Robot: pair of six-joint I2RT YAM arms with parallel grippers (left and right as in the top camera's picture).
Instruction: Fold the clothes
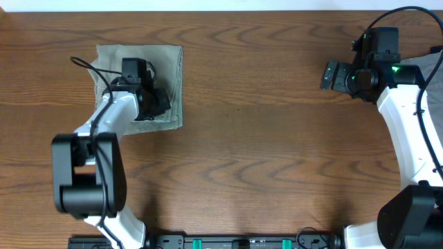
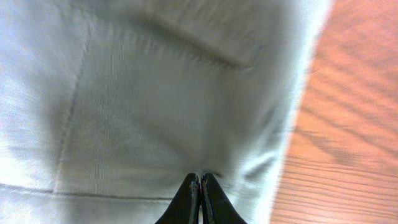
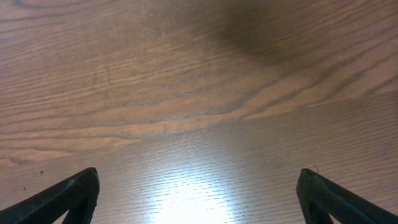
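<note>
Shorts point(image 1: 169, 69) lie folded into a small, roughly square, pale green packet on the far left part of a wooden table point(image 1: 263, 152), seen from overhead. The left arm reaches over the packet, and the left gripper point(image 1: 156, 105) sits low on its right half, hiding much of the cloth. Well apart, at the far right, the right gripper point(image 1: 331, 75) hangs over bare wood, away from the shorts.

Left wrist view: pale fabric fills most of the frame, crossed by stitched seams and a folded edge near the top. The two black fingertips point(image 2: 191, 190) meet at the bottom centre, closed tip against tip and touching the cloth. Whether any fabric is pinched between them cannot be told. A strip of table shows on the right, beside the edge of the shorts.

Right wrist view: only wood grain with a bright patch of glare low in the middle. One black finger point(image 3: 78, 190) shows in each bottom corner, spread wide, with nothing held between them.
</note>
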